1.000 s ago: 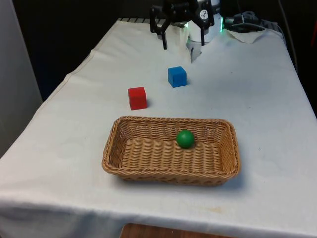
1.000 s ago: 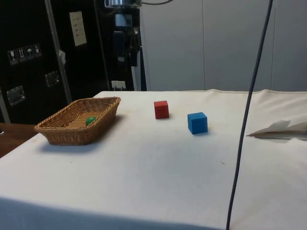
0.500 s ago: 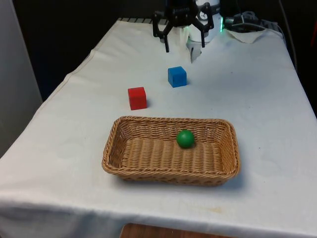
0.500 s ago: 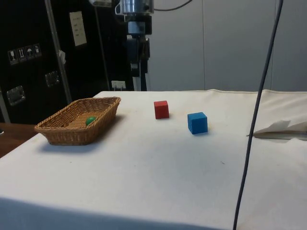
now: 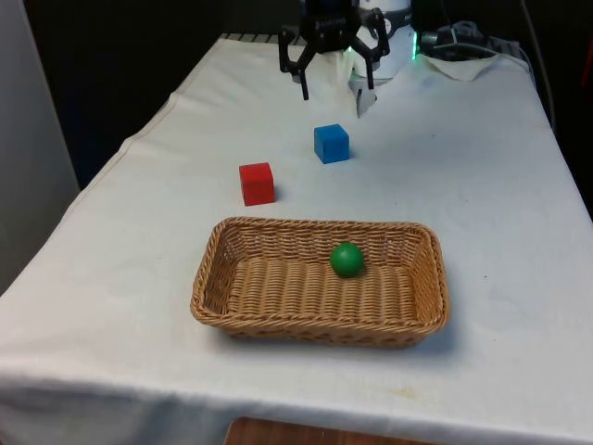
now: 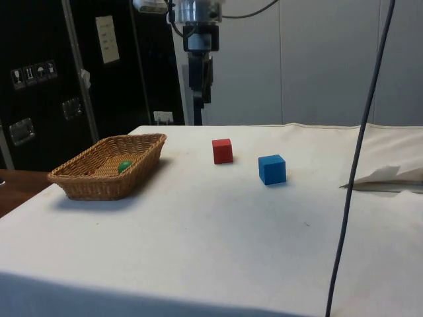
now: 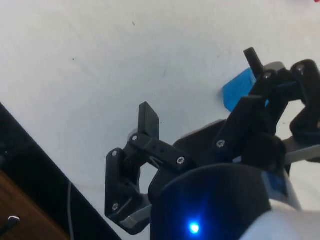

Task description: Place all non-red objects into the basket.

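Observation:
A blue cube (image 5: pixel 331 143) (image 6: pixel 271 169) rests on the white cloth, and a red cube (image 5: pixel 257 183) (image 6: pixel 223 150) sits nearer the basket, towards the front view's left. The wicker basket (image 5: pixel 315 225) (image 6: pixel 99 181) holds a green ball (image 5: pixel 347 259) (image 6: pixel 123 166). My gripper (image 5: pixel 337 85) (image 6: pixel 197 119) hangs high above the table, on the basket's side of the blue cube, open with nothing between its fingers. In the wrist view the gripper (image 7: pixel 200 87) has its jaws spread wide, and a corner of the blue cube (image 7: pixel 239 90) shows past one finger.
A crumpled white sheet (image 5: pixel 463 65) (image 6: pixel 390 178) lies at the table's far end near the robot's base. A dark cable (image 6: pixel 357 158) hangs across the side view. Bare cloth surrounds both cubes and the basket.
In the side view the gripper has travelled a little away from the basket towards the cubes, staying high. It has turned a little about its own axis. The cubes, ball and basket have not moved.

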